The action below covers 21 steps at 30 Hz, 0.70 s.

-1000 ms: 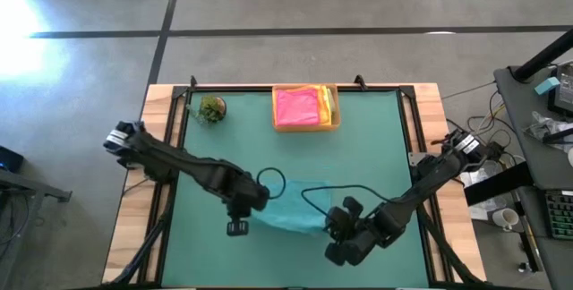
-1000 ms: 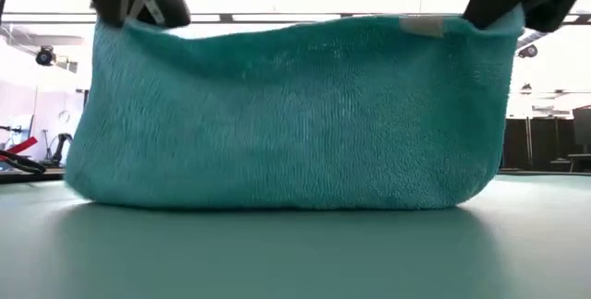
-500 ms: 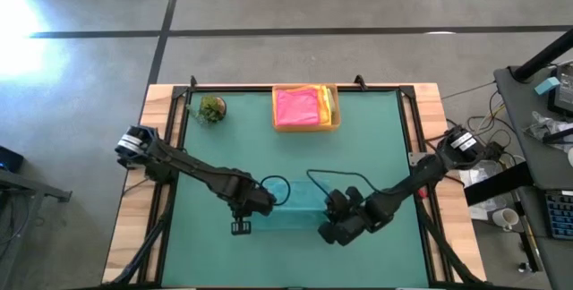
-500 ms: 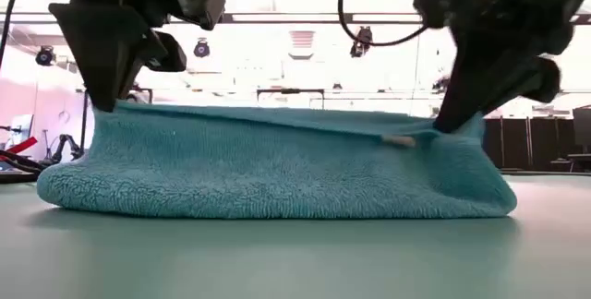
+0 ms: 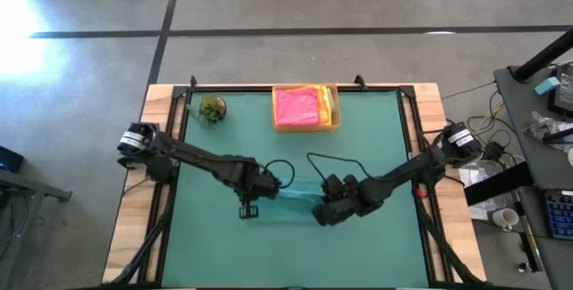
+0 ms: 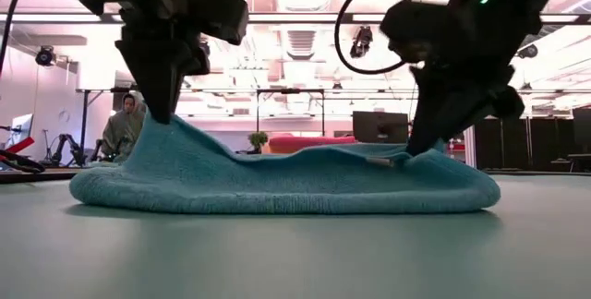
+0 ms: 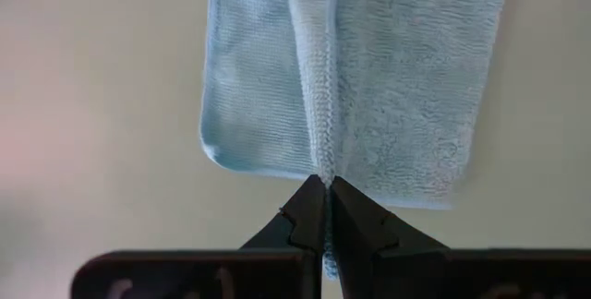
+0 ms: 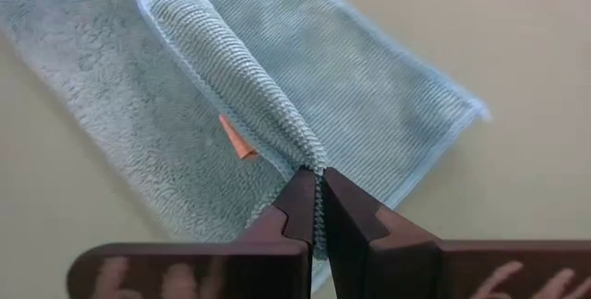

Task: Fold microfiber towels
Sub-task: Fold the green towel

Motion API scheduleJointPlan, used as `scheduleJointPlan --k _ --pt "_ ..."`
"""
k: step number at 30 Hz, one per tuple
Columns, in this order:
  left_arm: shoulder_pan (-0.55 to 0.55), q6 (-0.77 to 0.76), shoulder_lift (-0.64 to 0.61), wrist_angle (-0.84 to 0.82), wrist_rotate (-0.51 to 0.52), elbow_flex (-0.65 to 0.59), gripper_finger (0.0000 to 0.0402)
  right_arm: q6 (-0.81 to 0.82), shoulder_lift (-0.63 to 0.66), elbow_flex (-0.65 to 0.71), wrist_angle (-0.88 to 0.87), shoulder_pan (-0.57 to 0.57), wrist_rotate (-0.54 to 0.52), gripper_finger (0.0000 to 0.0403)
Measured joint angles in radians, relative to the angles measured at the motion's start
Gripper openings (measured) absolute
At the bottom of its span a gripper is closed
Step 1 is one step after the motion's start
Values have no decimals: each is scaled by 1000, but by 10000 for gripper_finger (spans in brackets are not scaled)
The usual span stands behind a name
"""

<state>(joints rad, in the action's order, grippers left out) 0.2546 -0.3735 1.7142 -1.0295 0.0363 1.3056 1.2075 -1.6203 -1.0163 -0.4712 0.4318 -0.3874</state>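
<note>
Hands, left (image 5: 262, 191) and right (image 5: 324, 209), pinching teal towel (image 5: 294, 202) edge.

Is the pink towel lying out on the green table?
No, the pink towel sits in the orange tray at the table's far edge.

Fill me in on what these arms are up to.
Both arms are folding a teal towel on the table. The left gripper and right gripper are each shut on its top edge, low over the table. The towel's lower part rests on the table. More towels sit in a tray at the back.
</note>
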Motion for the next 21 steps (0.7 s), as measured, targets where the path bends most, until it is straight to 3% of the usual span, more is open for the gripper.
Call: scheduleJointPlan --k 12,16,21 --pt "-26 23 0 4 29 0 0 -43 0 -2 -4 -36 24 11" --pt "-26 21 0 5 77 0 11 -29 0 -2 -31 -35 26 37" --pt "-39 20 0 0 101 1 60 7 11 -2 -109 -42 18 86"
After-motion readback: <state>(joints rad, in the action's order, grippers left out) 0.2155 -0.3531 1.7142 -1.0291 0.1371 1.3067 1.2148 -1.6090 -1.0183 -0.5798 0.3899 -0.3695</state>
